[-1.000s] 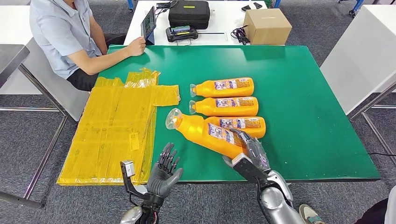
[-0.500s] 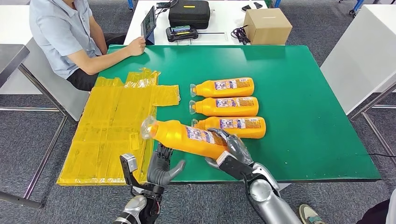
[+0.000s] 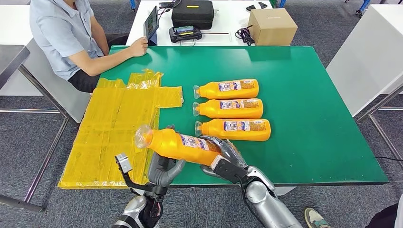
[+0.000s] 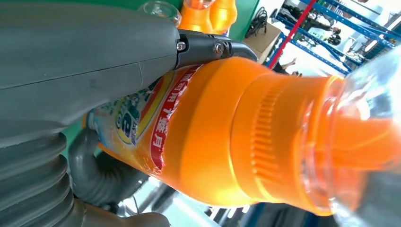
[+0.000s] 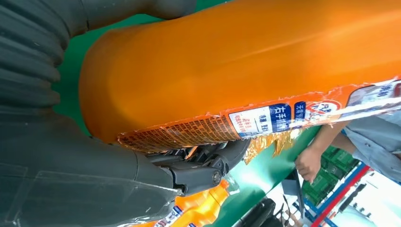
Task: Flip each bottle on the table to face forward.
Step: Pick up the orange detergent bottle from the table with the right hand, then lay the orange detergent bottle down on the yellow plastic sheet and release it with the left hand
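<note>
Bottle four [image 3: 178, 143] hangs off the table, lifted near the front edge, its base wrapped by the right hand [image 3: 223, 154] while the left hand [image 3: 164, 168] cups the shoulder from beneath, fingers curled around it in the left wrist view; judging by this two-handed hold, it is being turned so its label can face forward. Beyond the right hand, three bottles [image 3: 228, 107] lie side by side on the green table [image 3: 309, 95], labels up. Beside the left hand lies a yellow sheet [image 3: 114, 128]. Farther off, a person [image 3: 71, 33] sits at the corner, with a cardboard box [image 3: 272, 26] behind.
</note>
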Controlling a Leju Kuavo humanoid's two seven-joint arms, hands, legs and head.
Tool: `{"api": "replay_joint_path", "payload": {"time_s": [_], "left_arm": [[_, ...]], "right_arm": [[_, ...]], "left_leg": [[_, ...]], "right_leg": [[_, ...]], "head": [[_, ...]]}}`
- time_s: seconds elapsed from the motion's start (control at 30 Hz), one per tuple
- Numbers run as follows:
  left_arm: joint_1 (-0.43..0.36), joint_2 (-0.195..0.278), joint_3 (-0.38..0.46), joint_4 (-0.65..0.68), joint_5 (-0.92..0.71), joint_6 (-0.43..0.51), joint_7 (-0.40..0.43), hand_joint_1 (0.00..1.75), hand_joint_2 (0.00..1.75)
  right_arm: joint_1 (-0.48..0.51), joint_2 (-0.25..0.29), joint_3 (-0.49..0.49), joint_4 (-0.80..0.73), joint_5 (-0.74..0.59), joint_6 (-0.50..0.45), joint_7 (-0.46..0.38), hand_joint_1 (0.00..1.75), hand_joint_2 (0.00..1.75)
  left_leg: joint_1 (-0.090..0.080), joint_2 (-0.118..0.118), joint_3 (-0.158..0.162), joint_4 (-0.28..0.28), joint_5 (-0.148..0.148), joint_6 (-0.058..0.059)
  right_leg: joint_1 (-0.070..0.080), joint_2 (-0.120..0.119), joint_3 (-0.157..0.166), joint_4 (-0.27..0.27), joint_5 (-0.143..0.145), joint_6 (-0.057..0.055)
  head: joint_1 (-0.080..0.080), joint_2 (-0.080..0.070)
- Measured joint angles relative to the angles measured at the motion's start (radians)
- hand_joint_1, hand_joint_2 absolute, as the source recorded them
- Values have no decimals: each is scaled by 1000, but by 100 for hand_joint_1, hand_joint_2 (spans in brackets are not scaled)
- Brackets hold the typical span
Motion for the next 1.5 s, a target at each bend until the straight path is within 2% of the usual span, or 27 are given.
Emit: {"api": "replay_joint_path", "payload": {"time_s": [0.07, 0.13, 0.2, 0.27, 0.57, 0.67, 0.7, 0.8, 0.83, 1.0, 1.23, 1.33, 1.5], "left_arm": [[4, 0, 2, -10, 3, -2, 4, 1, 175], [5, 0, 3, -14, 3, 2, 5, 76, 175], [5, 0, 4, -15, 2, 12, 4, 162, 175], [3, 0, 5, -15, -3, 26, -2, 175, 175], [-15, 0, 10, -12, -43, 81, -46, 175, 175], [-19, 0, 10, -12, -57, 93, -54, 175, 175], [-20, 0, 10, -12, -60, 97, -56, 175, 175], [-21, 0, 9, -12, -66, 107, -60, 175, 175], [-22, 0, 9, -12, -68, 112, -61, 175, 175], [-13, 0, 10, -31, -119, 199, -64, 175, 175], [19, 13, 21, -151, -244, 408, -61, 175, 175], [28, 16, 30, -192, -233, 430, -54, 175, 175], [48, 19, 59, -269, -145, 400, -20, 175, 175]], "right_arm": [[-3, 1, 0, 10, 2, 2, -3, 175, 175], [-6, 4, 2, 20, 6, 4, -6, 175, 175], [-9, 8, 4, 27, 10, 4, -8, 175, 175], [-11, 14, 8, 34, 11, 4, -8, 175, 175], [-23, 32, 30, 58, 11, 4, -8, 175, 175], [-25, 35, 32, 65, 10, 4, -8, 164, 175], [-26, 37, 34, 67, 9, 4, -8, 137, 175], [-28, 40, 38, 71, 7, 4, -8, 20, 175], [-28, 41, 38, 72, 6, 4, -7, 3, 175], [-17, 43, 39, 76, -9, -13, 3, 0, 175], [27, 41, -3, 77, -6, -88, 11, 0, 175], [39, 41, -23, 78, -16, -92, 13, 0, 175], [47, 43, -66, 89, -26, -112, 21, 0, 175]], "left_leg": [[0, 0, 0, 0, 0, 0], [0, 0, 0, 0, 0, 0], [0, 0, 0, 0, 0, 0], [0, 0, 0, 0, 0, 0], [0, 0, 0, 0, 0, 0], [0, 0, 0, 0, 0, 0], [0, 0, 0, 0, 0, 0], [0, 0, 0, 0, 0, 0], [0, 0, 0, 0, 0, 0], [0, 0, 0, 0, 0, 0], [0, 0, -1, 0, 0, 0], [0, 0, -1, 0, 0, 0], [0, 0, -1, 0, 0, 0]], "right_leg": [[0, 0, 0, 0, 0, 0], [0, 0, 0, 0, 0, 0], [0, 0, 0, 0, 0, 0], [0, 0, 0, 0, 0, 0], [0, 0, 0, 0, 0, 0], [0, 0, 0, 0, 0, 0], [0, 0, 0, 0, 0, 0], [0, 0, 0, 0, 0, 0], [0, 0, 0, 0, 0, 0], [0, 0, -1, 0, 0, 0], [0, 0, -1, 0, 0, 0], [0, 0, -1, 0, 0, 0], [0, 0, -1, 0, 0, 0]], "head": [[0, 0], [0, 0], [0, 0], [0, 0], [0, 0], [0, 0], [0, 0], [0, 0], [0, 0], [0, 0], [0, 0], [0, 0], [0, 0]]}}
